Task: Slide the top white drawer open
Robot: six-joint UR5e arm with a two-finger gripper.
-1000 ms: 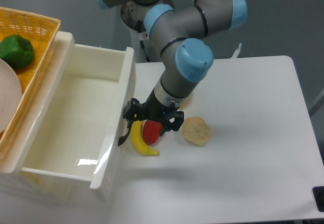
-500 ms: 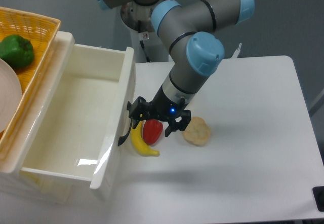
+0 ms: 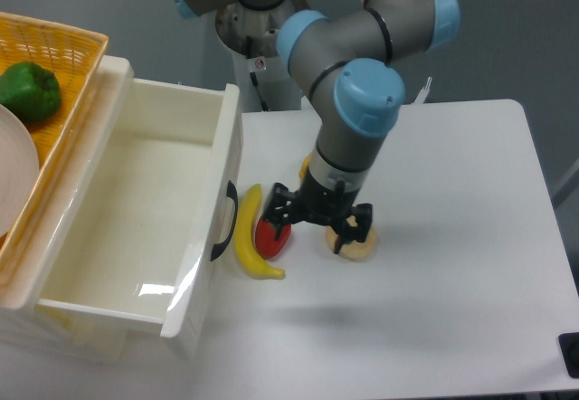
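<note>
Drawer (image 3: 136, 228), one, white, pulled far out at left, black handle (image 3: 224, 222) facing table (image 3: 434, 309). Gripper (image 3: 318, 225), one, fingers spread, holding nothing, above one red pepper (image 3: 270, 237); one banana (image 3: 249, 248) beside.

You've only got one fixed view here, mounted high and looking steeply down across the table (image 3: 452, 237) toward the arm's base at the top. It sits fairly close; cabinet and basket get cropped at left.

Top white drawer (image 3: 136, 228): glossy white box, pulled well out from under the wicker basket (image 3: 54, 65); interior bare, curved black handle on front.
</note>
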